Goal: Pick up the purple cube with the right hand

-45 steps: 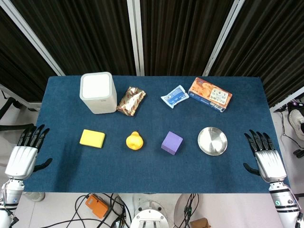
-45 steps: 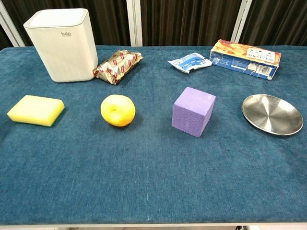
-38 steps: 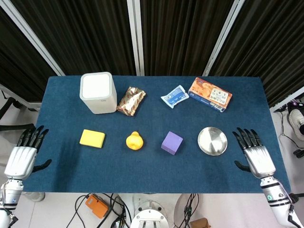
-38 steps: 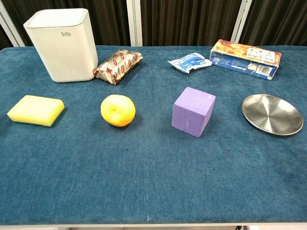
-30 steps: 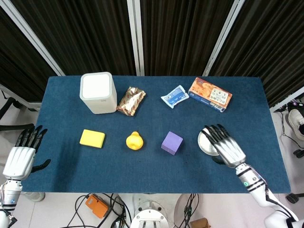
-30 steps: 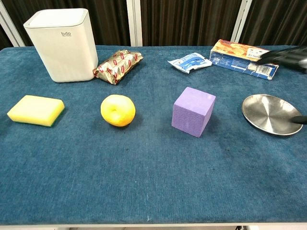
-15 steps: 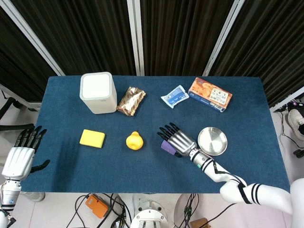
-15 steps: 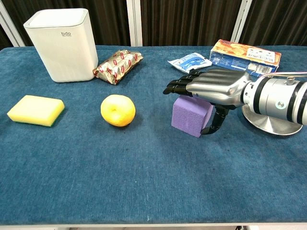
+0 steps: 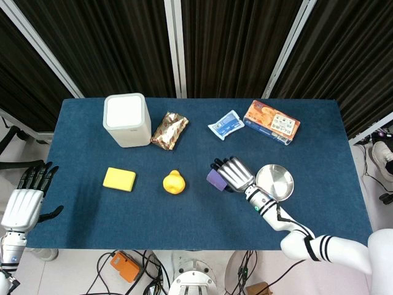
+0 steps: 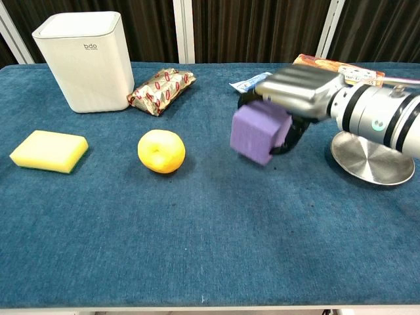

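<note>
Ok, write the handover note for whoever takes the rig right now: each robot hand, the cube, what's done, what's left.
Right robot hand: wrapped over the purple cube, gripping it from above.
Left robot hand: open, holding nothing, off the table's left edge.
Cube: looks just clear of the blue table, between the yellow fruit and the steel plate; blurred in the chest view.
Done: reach and grasp.
Left: finish the lift and hold steady.

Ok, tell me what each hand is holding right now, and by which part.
The right hand holds the purple cube from above, its palm over the top face and its fingers curled down the far side. The left hand holds nothing.
</note>
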Robot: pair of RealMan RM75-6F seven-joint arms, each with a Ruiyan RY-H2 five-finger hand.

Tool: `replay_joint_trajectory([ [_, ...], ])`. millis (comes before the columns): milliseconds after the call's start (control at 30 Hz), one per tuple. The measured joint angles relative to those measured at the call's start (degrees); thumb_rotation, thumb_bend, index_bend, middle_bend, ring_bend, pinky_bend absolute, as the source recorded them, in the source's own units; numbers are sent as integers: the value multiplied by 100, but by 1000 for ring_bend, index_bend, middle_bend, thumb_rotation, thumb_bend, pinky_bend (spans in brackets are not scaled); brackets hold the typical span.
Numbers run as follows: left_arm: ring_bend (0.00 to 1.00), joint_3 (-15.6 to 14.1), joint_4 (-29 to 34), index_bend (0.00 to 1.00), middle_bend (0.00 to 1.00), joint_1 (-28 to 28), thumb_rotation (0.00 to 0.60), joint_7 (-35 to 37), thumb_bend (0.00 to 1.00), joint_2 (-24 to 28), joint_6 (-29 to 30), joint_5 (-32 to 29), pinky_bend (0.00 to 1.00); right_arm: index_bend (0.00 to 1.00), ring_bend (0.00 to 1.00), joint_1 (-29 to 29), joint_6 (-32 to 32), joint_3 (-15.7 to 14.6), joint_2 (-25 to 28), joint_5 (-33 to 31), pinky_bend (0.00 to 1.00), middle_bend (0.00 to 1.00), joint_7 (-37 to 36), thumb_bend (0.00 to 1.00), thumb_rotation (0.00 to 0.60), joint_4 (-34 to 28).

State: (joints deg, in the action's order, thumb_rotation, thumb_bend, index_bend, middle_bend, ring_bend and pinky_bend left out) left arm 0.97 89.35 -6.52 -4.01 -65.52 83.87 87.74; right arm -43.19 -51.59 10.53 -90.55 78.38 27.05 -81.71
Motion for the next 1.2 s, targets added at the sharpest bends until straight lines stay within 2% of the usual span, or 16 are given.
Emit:
replay_joint_trajectory([
  [167,0,-3,12,0,0,-21,600,14,116,18,-49,-11,4,806,655,22,-479,316,10,-96,633,644,15,356,600,395],
  [333,0,-10,19,0,0,-38,600,14,116,28,-84,-10,4,783,654,-8,-453,520,-27,-741,629,644,422,356,600,987],
  [467,0,-5,24,0,0,-57,600,7,117,32,-127,-38,4,762,638,-43,-178,534,-116,-1250,626,644,604,356,600,1489],
  [667,0,12,32,0,0,-74,600,12,117,42,-163,-85,4,711,619,-68,131,361,-291,-1527,625,640,651,355,600,1977],
  [733,0,13,33,0,0,-82,600,13,116,42,-188,-99,4,653,596,-66,183,325,-301,-1564,618,626,600,356,600,2010],
  [833,0,9,42,0,0,-105,600,8,117,47,-249,-116,4,447,479,-67,352,275,-258,-1741,570,508,643,356,600,1988],
  [900,0,5,43,0,0,-123,600,1,117,48,-282,-121,4,185,375,-65,443,240,-196,-1861,520,381,688,356,600,1919],
  [933,0,4,42,0,0,-128,600,-1,117,48,-292,-126,4,98,335,-60,463,221,-152,-1921,497,335,717,356,600,1854],
  [967,0,3,42,0,0,-132,600,-3,116,48,-301,-130,4,53,304,-54,465,208,-119,-1965,479,302,745,356,600,1797],
  [1033,0,2,44,0,0,-140,600,-8,116,49,-321,-142,4,0,230,-36,454,185,-39,-2075,434,229,823,355,600,1641],
  [1200,0,-1,49,0,0,-150,600,-36,117,45,-334,-154,4,0,145,22,341,141,191,-2270,389,131,997,355,600,1149],
])
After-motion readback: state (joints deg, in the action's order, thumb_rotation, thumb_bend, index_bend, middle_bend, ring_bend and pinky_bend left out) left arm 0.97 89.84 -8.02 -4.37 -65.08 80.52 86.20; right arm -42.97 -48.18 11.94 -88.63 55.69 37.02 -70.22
